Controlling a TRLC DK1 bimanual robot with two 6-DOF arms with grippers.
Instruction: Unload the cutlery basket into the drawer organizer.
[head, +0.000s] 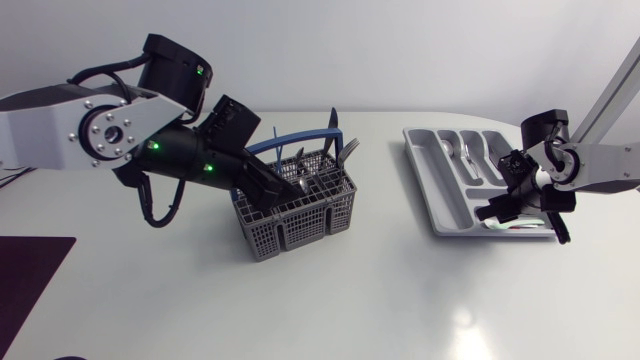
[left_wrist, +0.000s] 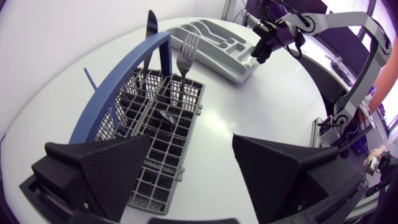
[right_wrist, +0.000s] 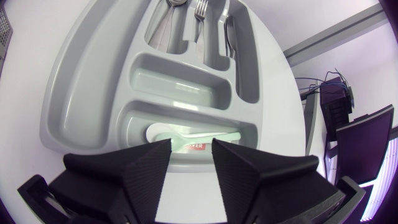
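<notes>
Midway through unloading: hovering with left gripper (left_wrist: 193, 155) wide open at basket (head: 292, 228) left end, right gripper (right_wrist: 191, 155) slack above spoon (right_wrist: 198, 134) in organizer (head: 432, 190) near slot. Next, probably: clamp upright fork (left_wrist: 186, 51), lift straight.

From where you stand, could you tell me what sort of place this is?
Probably a robot test bench staged as a kitchen chore, not a real kitchen: a plain white table carries a basket and an organizer, with my left arm at the basket and my right arm at the organizer.
</notes>
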